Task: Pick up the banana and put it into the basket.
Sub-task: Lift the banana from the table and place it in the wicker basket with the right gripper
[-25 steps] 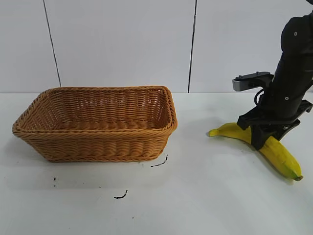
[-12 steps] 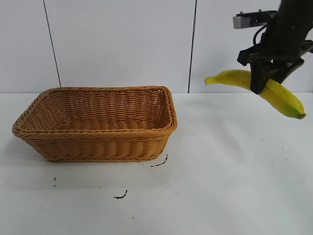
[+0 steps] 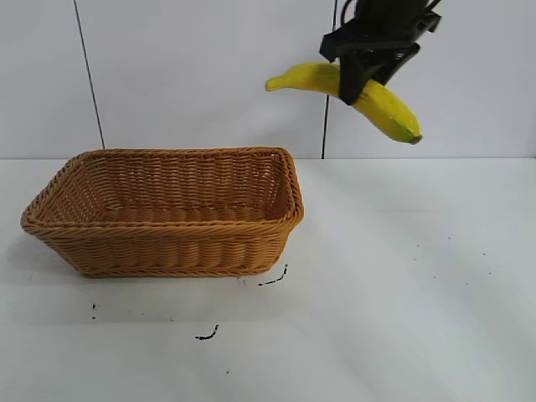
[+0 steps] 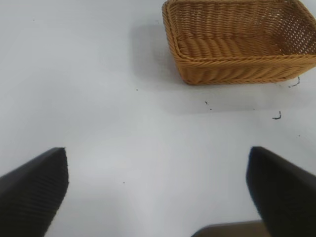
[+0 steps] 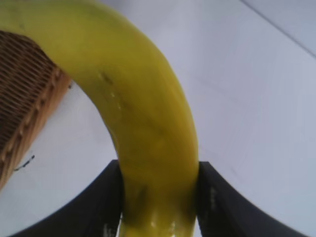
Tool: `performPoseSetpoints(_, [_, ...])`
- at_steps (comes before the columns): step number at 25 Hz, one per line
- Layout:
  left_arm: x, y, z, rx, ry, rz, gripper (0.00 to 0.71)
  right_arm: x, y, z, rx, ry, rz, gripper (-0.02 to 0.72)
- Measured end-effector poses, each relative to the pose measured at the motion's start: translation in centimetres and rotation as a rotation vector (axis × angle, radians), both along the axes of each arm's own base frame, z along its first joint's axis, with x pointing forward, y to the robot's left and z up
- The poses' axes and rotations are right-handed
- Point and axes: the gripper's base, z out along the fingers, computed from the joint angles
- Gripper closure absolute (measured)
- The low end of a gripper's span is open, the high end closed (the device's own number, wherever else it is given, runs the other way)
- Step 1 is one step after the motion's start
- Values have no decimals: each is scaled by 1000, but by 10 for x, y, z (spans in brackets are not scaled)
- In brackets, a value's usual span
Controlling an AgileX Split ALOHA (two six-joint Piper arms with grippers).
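My right gripper [image 3: 353,84] is shut on the yellow banana [image 3: 387,107] and holds it high in the air, up and to the right of the wicker basket [image 3: 167,243]. The banana's stem end points toward the basket and its greenish tip points down to the right. In the right wrist view the banana [image 5: 143,118] sits clamped between the two black fingers [image 5: 98,202], with the basket's corner [image 5: 24,94] at the left edge. The basket stands empty on the white table. My left gripper [image 4: 158,190] is open and empty over bare table, away from the basket [image 4: 237,69].
Small black marks [image 3: 208,335] lie on the table in front of the basket. A white panelled wall stands behind the table.
My right gripper has lifted the banana off the table at the right and carried it up and leftward, toward the basket. The basket has not moved.
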Motion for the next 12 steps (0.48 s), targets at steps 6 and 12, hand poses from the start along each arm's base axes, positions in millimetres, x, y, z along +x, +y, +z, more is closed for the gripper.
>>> performPoseSetpoints(6, [0, 0, 0, 0, 0, 0, 15, -21, 64, -9, -24, -160, 264, 384])
performPoseSetpoints(12, [0, 0, 0, 0, 0, 0, 15, -16, 82, -53, -63, -160, 337, 384])
